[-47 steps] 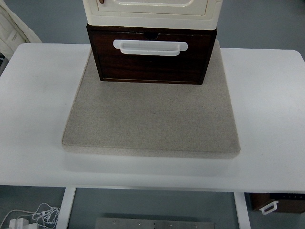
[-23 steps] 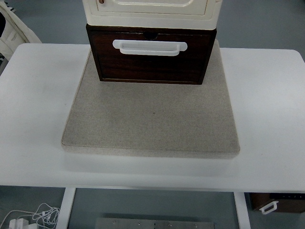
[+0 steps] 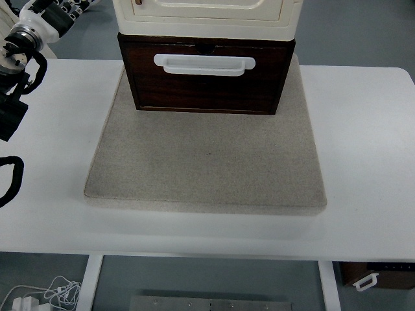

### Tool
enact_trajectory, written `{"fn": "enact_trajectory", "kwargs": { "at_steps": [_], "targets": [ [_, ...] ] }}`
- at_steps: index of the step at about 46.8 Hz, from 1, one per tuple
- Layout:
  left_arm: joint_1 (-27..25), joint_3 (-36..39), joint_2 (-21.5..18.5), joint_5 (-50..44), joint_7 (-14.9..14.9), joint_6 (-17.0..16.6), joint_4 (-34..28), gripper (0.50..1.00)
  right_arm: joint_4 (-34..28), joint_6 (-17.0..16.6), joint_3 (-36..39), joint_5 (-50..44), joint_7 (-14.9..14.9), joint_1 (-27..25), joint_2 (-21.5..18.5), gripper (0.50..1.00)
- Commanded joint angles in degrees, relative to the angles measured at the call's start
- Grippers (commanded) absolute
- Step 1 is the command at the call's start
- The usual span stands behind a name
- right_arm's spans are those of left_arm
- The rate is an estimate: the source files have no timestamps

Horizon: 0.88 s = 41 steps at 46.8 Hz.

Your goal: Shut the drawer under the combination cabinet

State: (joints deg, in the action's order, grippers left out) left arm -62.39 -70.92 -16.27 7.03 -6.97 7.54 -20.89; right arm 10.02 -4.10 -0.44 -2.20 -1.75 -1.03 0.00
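**Drawer shut, flush with the cabinet; left arm at the table's far left corner, no contact**

White table over a grey floor, carrying a grey felt mat square in its middle.

Task item: the dark wood drawer sits at the mat's far edge, under the cream cabinet. Its front face appears to sit flush with the cabinet body above, so it is judged closed. A white bar handle runs across the upper half of the front.

Handling, as a judgement: the front panel looks rigid and flat, neither fragile nor slippery to a push. Were it open, closing would need no grasp; a flat press on the wood just below the handle, near its midpoint, should drive it straight in. An off-centre push could skew the drawer on its runners. The cabinet looks like light plastic and may slide back on the felt if the push is abrupt, so steady pressure is advised.

Arm pose: the left arm enters at the picture's left edge, over the table's far left corner, well apart from the drawer. The forearm and wrist show, with black cable loops lower down at the same edge. The left hand is mostly cut off by the top edge; whether it is open or closed cannot be told. It holds nothing that can be seen. The right arm is not in view.
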Motion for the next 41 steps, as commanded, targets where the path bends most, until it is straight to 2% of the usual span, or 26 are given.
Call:
{"fn": "enact_trajectory", "kwargs": {
  "at_steps": [1, 12, 41],
  "targets": [
    [0.08, -0.01, 0.18, -2.71, 0.03, 0.19, 0.76, 0.999, 0.0, -0.03, 0.0, 0.0, -0.01, -0.03, 0.0, 0.952],
    [0.43, -0.1, 2.46, -4.74, 0.12, 0.37, 2.61, 0.999, 0.0, -0.03, 0.35, 0.0, -0.01, -0.03, 0.0, 0.952],
    [1.22, 0.08, 3.43, -4.57, 0.82, 0.37, 2.26, 0.996, 0.0, -0.03, 0.26, 0.09, -0.01, -0.03, 0.0, 0.952]
  ]
}}
